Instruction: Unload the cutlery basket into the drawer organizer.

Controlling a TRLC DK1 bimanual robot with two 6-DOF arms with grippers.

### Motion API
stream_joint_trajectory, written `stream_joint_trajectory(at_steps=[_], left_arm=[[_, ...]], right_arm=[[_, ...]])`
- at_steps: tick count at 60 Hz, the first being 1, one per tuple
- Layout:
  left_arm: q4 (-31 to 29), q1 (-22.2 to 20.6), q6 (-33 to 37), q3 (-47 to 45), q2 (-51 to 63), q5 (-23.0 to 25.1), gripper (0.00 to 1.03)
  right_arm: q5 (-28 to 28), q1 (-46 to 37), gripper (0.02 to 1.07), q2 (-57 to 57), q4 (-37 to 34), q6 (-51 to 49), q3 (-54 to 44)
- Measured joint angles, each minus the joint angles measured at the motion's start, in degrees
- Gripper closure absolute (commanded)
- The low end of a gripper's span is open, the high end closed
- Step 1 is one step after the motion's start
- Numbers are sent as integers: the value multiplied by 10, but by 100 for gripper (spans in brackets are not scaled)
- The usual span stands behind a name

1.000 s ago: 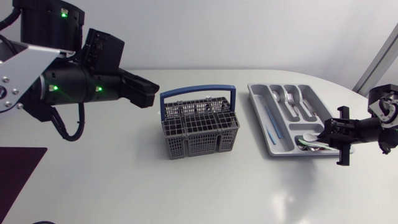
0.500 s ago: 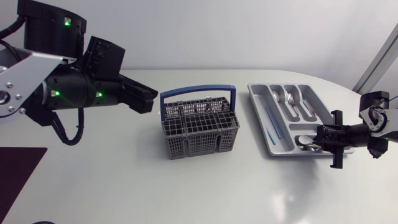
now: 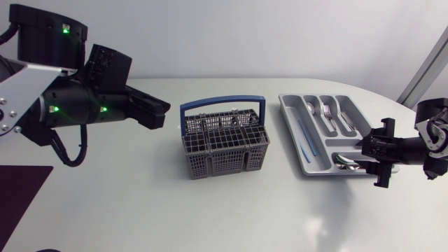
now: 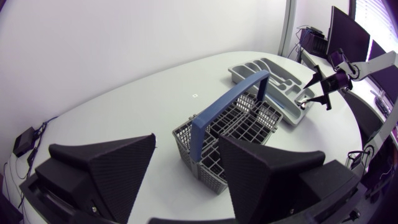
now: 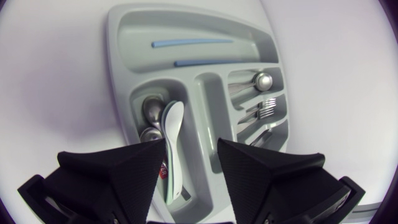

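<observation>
While right fingers (image 5: 112,177) gape over organizer (image 5: 117,50) — spoon (image 5: 174,130) beneath, basket (image 3: 225,147) apart.

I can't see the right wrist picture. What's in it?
The open gripper hangs over the spoons in a grey organizer. Two blue sticks and some forks lie in other compartments.

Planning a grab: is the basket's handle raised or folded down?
Raised: the blue handle arches over the basket in both head and left wrist views.

White bench (image 3: 140,210), far edge rounded. Dark purple mat (image 3: 21,199) lies flat at its left edge. Small white mark (image 4: 194,95) on the bench surface.
</observation>
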Motion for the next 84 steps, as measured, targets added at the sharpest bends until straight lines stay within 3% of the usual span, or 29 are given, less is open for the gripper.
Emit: stream_joint_trajectory(at_steps=[20, 36, 43, 57, 84], left_arm=[[9, 19, 15, -33, 12, 12, 19], [10, 15, 30, -36, 59, 13, 19], [11, 14, 35, -36, 91, 13, 19], [24, 14, 43, -35, 145, 14, 19], [60, 43, 60, -2, 214, 8, 19]], right_arm=[[-23, 151, 37, -117, -36, 193, -9], [-22, 302, 37, -115, -30, 417, 10], [9, 334, 37, -81, -2, 480, 45], [83, 374, 37, 9, 31, 542, 87], [149, 442, 37, 43, 32, 575, 109]])
